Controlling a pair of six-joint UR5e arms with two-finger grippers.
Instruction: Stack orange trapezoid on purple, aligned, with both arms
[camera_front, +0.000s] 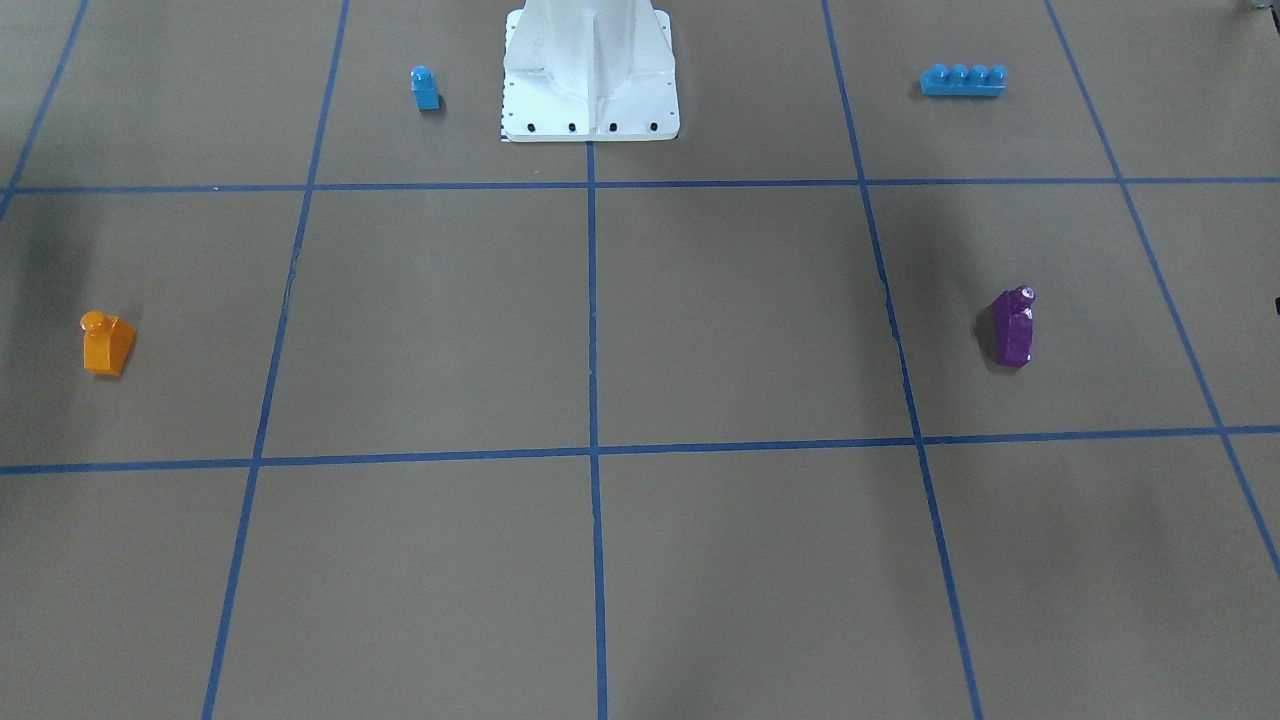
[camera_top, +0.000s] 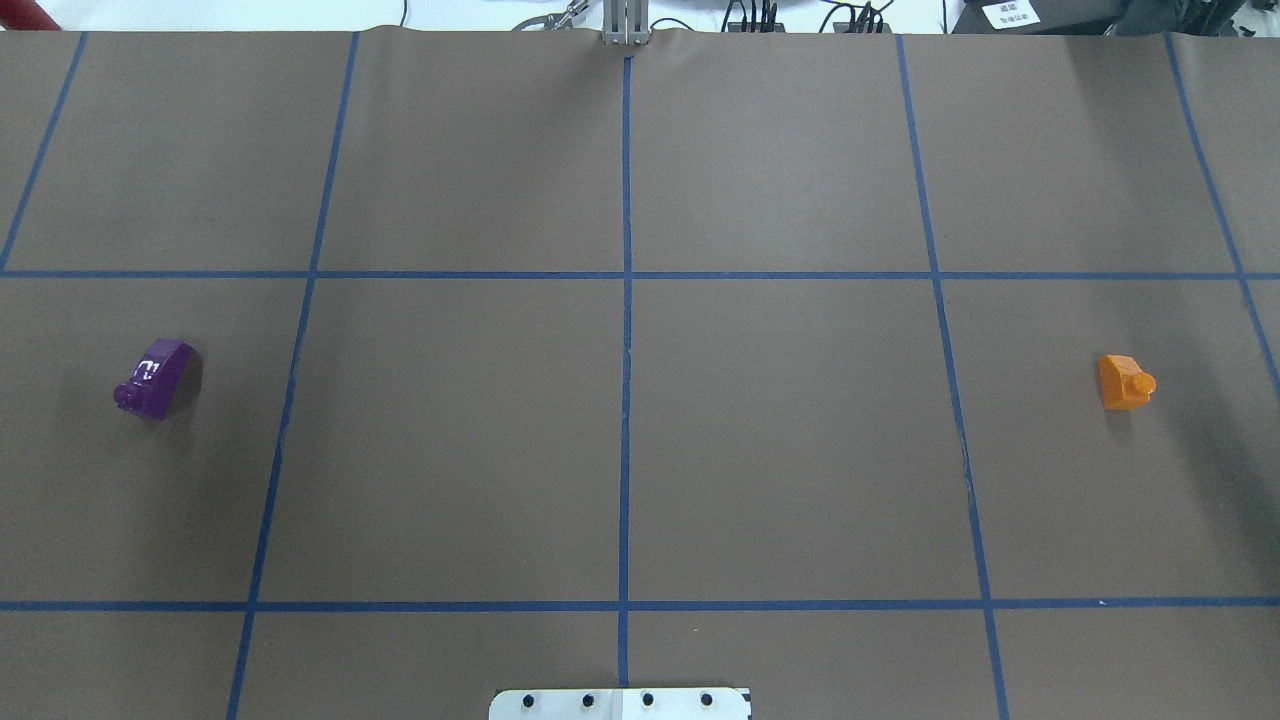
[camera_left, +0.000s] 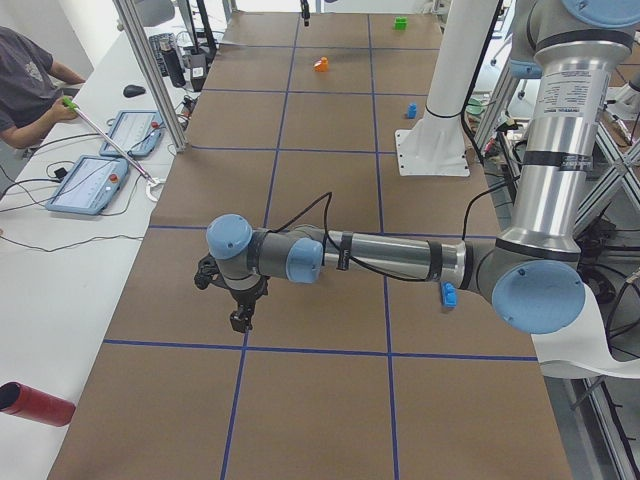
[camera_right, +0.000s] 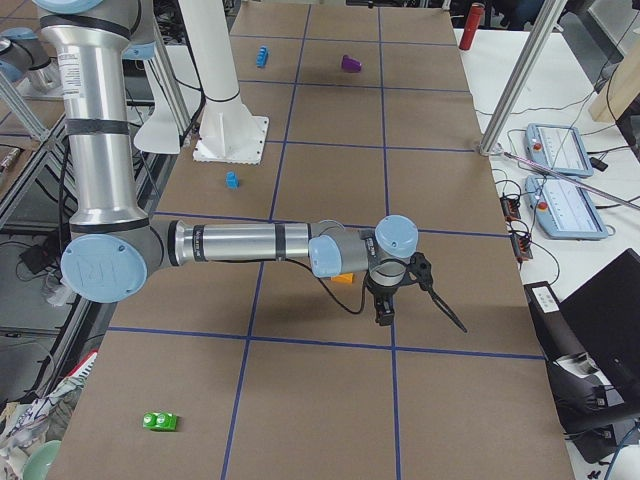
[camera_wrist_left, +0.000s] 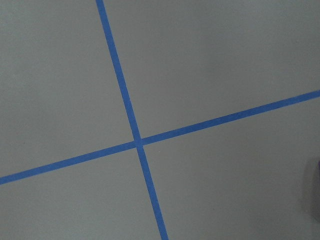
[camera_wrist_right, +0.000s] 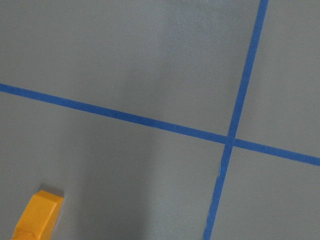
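The orange trapezoid (camera_front: 107, 343) stands on the brown table near the robot's right end (camera_top: 1125, 382). It also shows at the bottom left of the right wrist view (camera_wrist_right: 37, 215). The purple block (camera_front: 1014, 328) lies towards the robot's left end (camera_top: 155, 378), far from the orange one. My left gripper (camera_left: 240, 322) hangs well above the table, seen only in the exterior left view. My right gripper (camera_right: 384, 315) hangs low next to the orange trapezoid (camera_right: 343, 278), seen only in the exterior right and left views. I cannot tell whether either gripper is open or shut.
A small blue single-stud block (camera_front: 425, 88) and a long blue four-stud brick (camera_front: 963, 80) flank the white base mount (camera_front: 590, 80). A green block (camera_right: 160, 421) lies at the right end. An operator (camera_left: 25, 85) sits beside the table with tablets.
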